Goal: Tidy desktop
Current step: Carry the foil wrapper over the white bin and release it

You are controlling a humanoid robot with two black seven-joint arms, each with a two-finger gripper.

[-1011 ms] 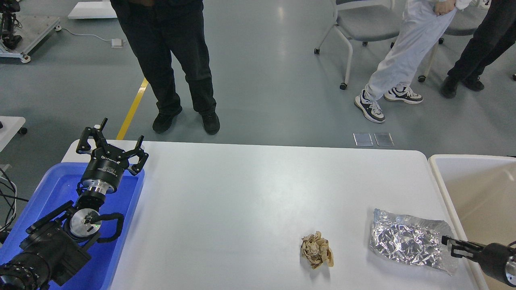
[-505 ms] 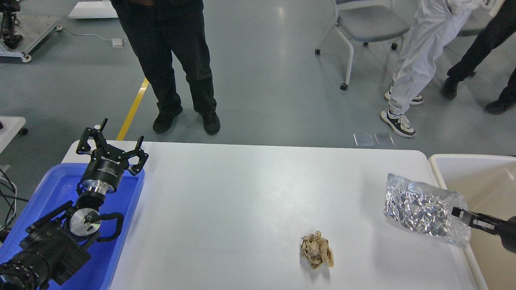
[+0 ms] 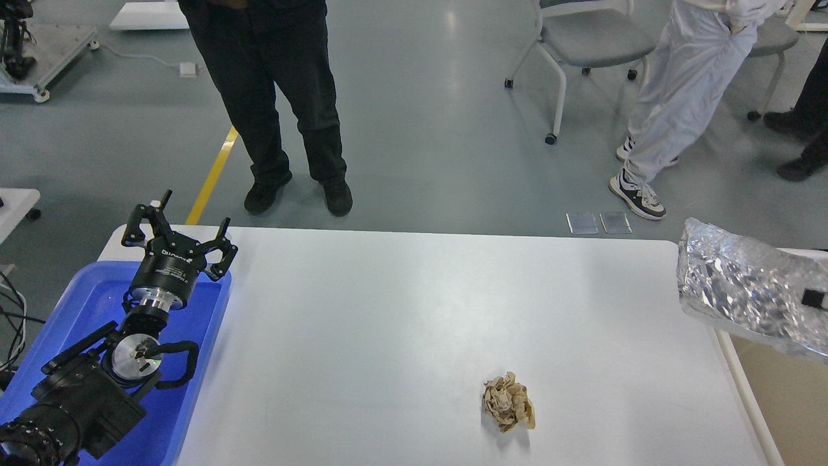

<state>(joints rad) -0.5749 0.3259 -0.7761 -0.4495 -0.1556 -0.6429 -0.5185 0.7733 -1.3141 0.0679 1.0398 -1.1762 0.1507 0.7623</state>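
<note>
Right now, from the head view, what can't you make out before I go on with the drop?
- Right gripper: nearly all hidden behind the foil bag; only a small dark bit shows, so jaws' state unreadable.
- Beige bin: cut off by the right edge and covered by the bag; contents unseen.
- Blue tray: floor partly hidden by the left arm; left gripper is open above it.
- Crumpled brown paper: material uncertain.

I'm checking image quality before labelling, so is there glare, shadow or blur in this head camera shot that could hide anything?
Head view: sharp overall. The silver foil bag, cut by the right edge, sparkles with bright highlights. The desktop shows a soft sheen, and the crumpled brown paper casts a small shadow. The left end effector is crisp, fingers spread. The right end effector is almost wholly hidden; only a small dark patch shows against the foil.
</note>
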